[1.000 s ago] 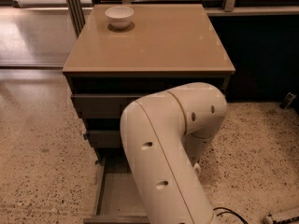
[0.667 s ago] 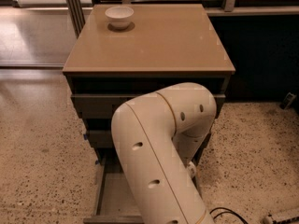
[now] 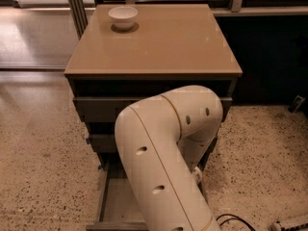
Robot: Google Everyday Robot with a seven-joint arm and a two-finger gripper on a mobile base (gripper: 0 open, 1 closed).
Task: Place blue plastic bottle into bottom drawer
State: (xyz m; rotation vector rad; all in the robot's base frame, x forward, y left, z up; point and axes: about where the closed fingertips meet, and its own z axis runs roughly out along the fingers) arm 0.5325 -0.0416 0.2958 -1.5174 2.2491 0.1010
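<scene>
blue plastic bottle: not visible anywhere; not on the counter, not on the bare part of the drawer floor. if it is here, the arm hides it.
handling, as a judgement: a small plastic bottle should be light, thin-walled and smooth, so it may slip or dent under a hard squeeze. best held across the middle of the body, over the label, not by the cap.
gripper: hidden behind the arm's bulk, probably low near the drawer; cannot tell whether the jaws are spread, pressed together or pinching the bottle.
bottom drawer: pulled out, grey floor showing at left, the rest covered by the arm.
arm: thick white elbow bent down in front of the cabinet.
upper drawers: two, shut.
counter: tan cabinet top.
white bowl: on the counter's far left corner, well apart from the arm.
</scene>
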